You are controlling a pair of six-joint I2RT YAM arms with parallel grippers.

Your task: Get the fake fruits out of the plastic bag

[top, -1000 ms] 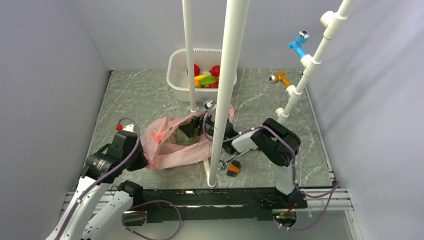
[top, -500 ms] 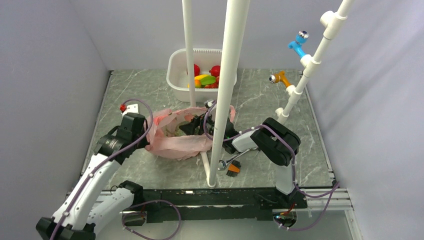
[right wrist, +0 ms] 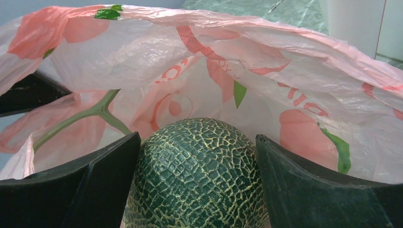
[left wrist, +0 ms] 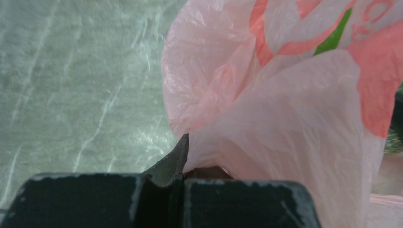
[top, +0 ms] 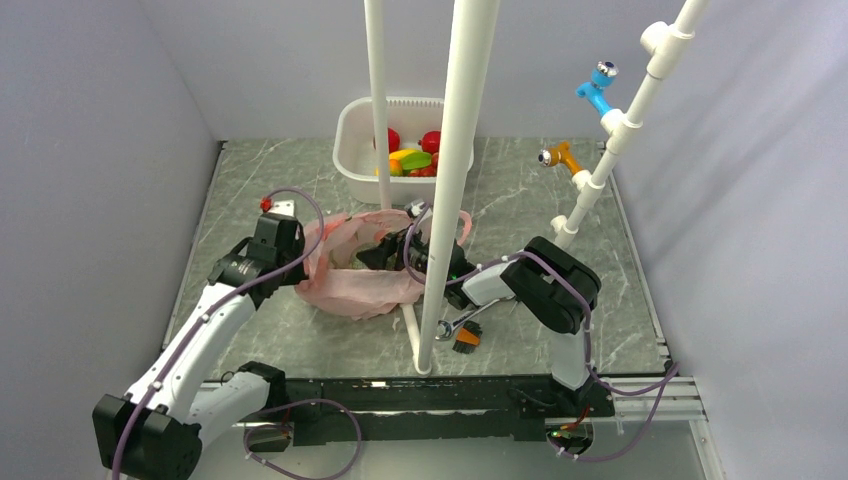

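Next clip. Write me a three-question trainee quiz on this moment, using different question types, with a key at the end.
1. True or false: the left hand is shut on the plastic bag.
2. What does the right hand have between its open jaws inside the bag? A) a banana B) the dull-green ball C) a wrench
3. Fill in: the red and yellow fruits outside the bag lie in the white ____.
Key: 1 true; 2 B; 3 tub.

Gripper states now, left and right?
Left gripper: shut, pinching the plastic bag.
Right gripper: jaws wide, on both sides of the green ball, not gripping yet.
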